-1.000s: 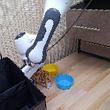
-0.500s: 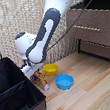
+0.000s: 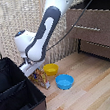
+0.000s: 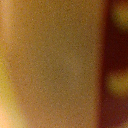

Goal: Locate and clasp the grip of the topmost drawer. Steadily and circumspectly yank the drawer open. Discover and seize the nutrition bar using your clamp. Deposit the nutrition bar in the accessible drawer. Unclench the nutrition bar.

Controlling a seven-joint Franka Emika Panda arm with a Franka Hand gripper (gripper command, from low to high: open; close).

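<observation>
The clamp (image 3: 35, 72) hangs at the end of the white arm, low over the floor beside the black box. It sits right on the nutrition bar (image 3: 42, 80), a red-orange speckled packet standing against the box's corner. The fingers are hidden by the wrist and the packet, so open or shut does not show. In the wrist view only an out-of-focus orange and yellow surface, the nutrition bar (image 4: 55, 65), fills the picture. At the exterior view's right stands the dark dresser, and its topmost drawer (image 3: 89, 20) looks pulled out, with the silver handle (image 3: 89, 28) on its front.
A yellow bowl (image 3: 51, 68) and a blue bowl (image 3: 64, 81) lie on the wooden floor just to the exterior view's right of the bar. The large black box (image 3: 16, 94) fills the lower left. A lower drawer (image 3: 101, 50) sits under the topmost one.
</observation>
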